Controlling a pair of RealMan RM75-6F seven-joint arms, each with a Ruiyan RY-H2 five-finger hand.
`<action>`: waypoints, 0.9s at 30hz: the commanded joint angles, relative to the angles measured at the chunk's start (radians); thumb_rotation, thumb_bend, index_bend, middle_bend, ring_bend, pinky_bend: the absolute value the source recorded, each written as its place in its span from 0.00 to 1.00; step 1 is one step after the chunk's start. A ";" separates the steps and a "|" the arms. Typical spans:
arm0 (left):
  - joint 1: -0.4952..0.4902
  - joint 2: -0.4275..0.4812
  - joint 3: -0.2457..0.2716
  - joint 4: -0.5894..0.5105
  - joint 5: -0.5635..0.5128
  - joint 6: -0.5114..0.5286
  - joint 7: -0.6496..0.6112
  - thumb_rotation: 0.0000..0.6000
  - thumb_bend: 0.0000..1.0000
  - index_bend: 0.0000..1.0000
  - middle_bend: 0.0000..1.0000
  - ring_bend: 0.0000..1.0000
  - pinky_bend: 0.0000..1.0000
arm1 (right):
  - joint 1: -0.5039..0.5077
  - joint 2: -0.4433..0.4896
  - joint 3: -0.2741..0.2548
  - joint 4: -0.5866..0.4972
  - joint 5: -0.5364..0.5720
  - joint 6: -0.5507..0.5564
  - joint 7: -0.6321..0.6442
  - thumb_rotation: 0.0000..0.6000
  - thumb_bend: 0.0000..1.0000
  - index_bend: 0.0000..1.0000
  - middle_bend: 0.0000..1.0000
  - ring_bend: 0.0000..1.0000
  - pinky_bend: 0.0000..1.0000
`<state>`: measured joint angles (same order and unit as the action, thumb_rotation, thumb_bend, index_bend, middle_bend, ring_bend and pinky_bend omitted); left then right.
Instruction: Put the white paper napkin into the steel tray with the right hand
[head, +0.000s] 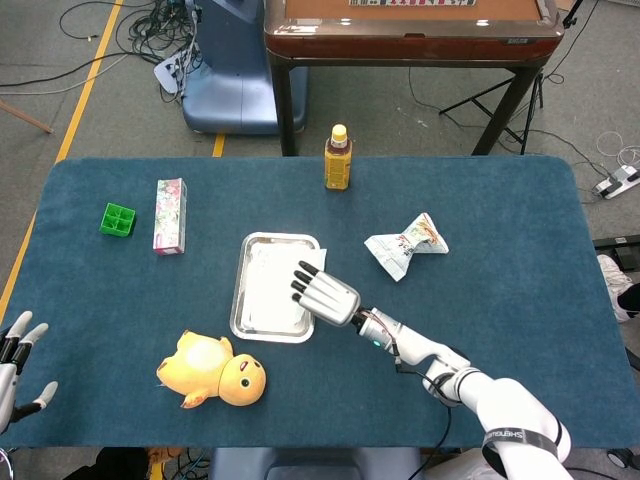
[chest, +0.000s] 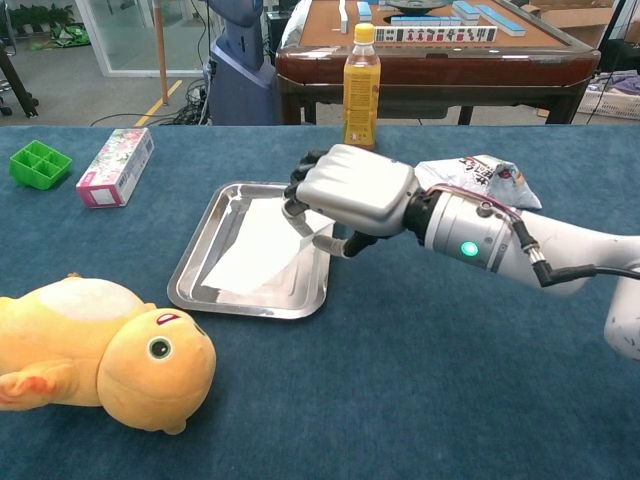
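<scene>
Where the steel tray's (chest: 196, 283) raised right rim runs, the right hand (chest: 350, 195) hovers, fingers curled, pinching a corner of the white paper napkin (chest: 258, 255). Napkin lies partly inside the tray. Left hand (head: 14, 352) spread, holding nothing, at the counter's (head: 520, 260) near-left edge.

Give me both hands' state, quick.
Left hand: open, holding nothing.
Right hand: pinching the white paper napkin over the steel tray.

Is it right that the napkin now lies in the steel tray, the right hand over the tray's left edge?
Not quite. The napkin does lie partly in the steel tray, but the right hand is over the tray's right edge, not its left. The chest view shows it plainly.
</scene>
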<state>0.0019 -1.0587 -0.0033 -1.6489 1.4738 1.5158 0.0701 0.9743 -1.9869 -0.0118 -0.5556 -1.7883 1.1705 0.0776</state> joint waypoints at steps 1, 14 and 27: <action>0.002 0.001 0.000 -0.005 -0.002 0.002 0.006 1.00 0.22 0.15 0.02 0.08 0.03 | 0.022 -0.012 -0.014 0.037 -0.013 0.003 0.030 1.00 0.46 0.61 0.42 0.27 0.23; 0.007 0.005 -0.001 -0.018 -0.010 0.003 0.024 1.00 0.22 0.15 0.02 0.08 0.03 | 0.061 -0.076 -0.028 0.152 -0.002 -0.013 0.097 1.00 0.46 0.61 0.42 0.27 0.23; 0.006 0.002 -0.003 -0.015 -0.013 -0.002 0.025 1.00 0.22 0.15 0.02 0.08 0.03 | 0.065 -0.100 -0.036 0.193 0.025 -0.036 0.120 1.00 0.28 0.61 0.40 0.26 0.23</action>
<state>0.0076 -1.0567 -0.0067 -1.6638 1.4608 1.5142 0.0955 1.0389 -2.0861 -0.0474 -0.3630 -1.7639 1.1347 0.1970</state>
